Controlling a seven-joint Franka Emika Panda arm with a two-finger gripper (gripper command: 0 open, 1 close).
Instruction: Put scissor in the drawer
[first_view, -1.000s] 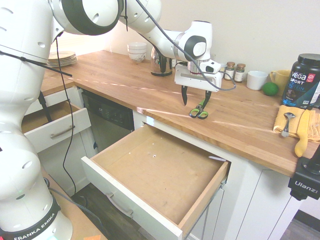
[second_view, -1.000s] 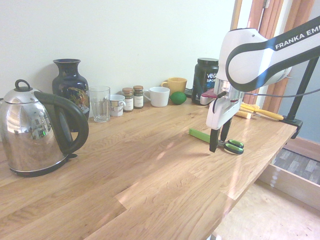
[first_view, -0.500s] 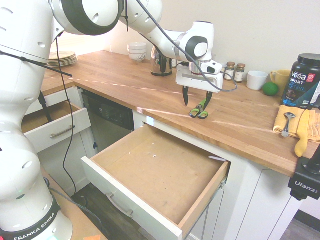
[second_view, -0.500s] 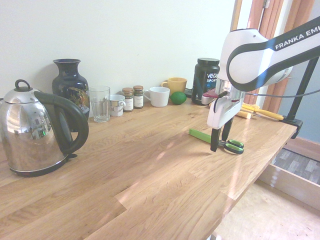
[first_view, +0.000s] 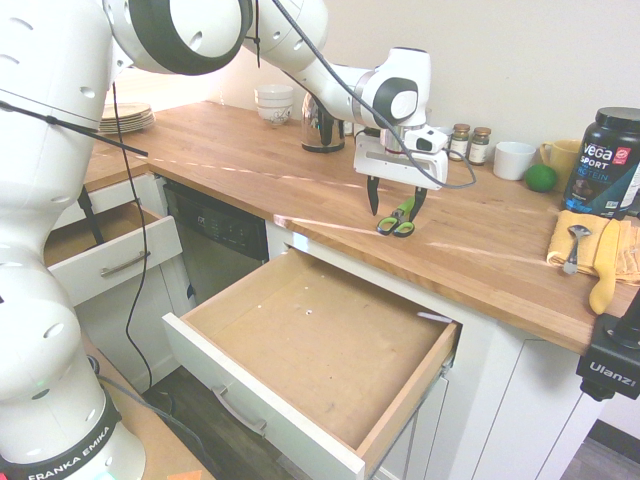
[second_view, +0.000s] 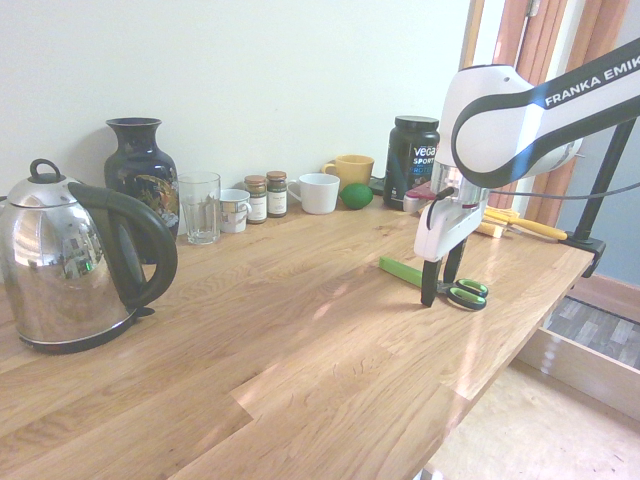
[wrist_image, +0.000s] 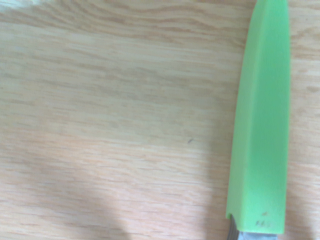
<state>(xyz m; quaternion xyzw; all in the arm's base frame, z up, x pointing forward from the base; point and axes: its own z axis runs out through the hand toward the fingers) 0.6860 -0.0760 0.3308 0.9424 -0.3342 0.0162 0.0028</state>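
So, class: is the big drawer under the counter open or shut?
Open. The drawer is pulled well out, its bare wooden bottom exposed; the scissor lies on the countertop.

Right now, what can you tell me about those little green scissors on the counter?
The scissors are small, with green-and-black loop handles and a bright green sheath, plastic by the look of it, over the blades. They lie flat on the wooden countertop, near its front edge above the open drawer, handles toward that edge. The open gripper stands over them with a finger on either side; contact is not visible. In the wrist view the sheath shows close up, with a little grey metal past its end.
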